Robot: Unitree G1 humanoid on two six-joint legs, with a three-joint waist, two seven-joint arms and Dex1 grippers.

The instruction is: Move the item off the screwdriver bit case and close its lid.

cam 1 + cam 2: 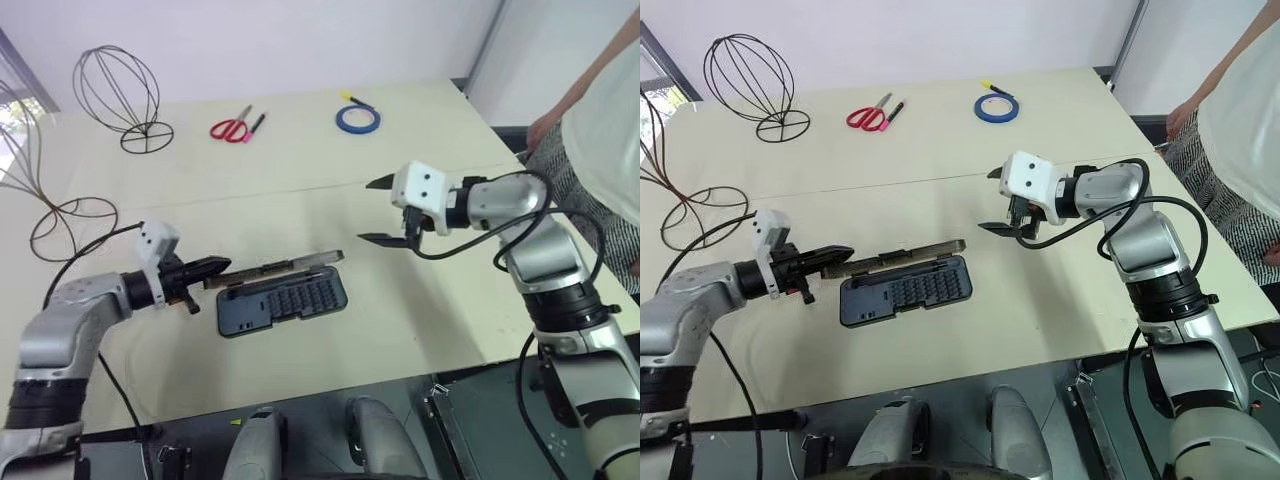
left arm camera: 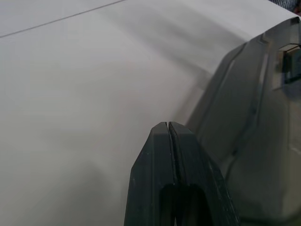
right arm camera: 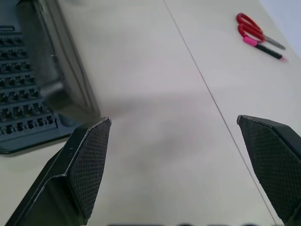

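Case (image 1: 282, 300) lower centre of frame, lid (image 1: 275, 268) raised on edge behind tray. Item (image 1: 40, 200) at left edge. Left gripper (image 1: 222, 266) pinched shut beside lid; right gripper (image 1: 385, 212) spread wide, empty.

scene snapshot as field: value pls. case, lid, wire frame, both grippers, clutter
case: screwdriver bit case flat on the table, tray of bits exposed
lid: lid raised on its hinge, not closed
item: tall wire frame off the case, at the table's left edge
left gripper: left gripper shut, tips at the lid's left end
right gripper: right gripper open, empty, above the table right of the case
clutter: smaller wire cage, red scissors, marker, blue tape roll
person: standing at the right edge
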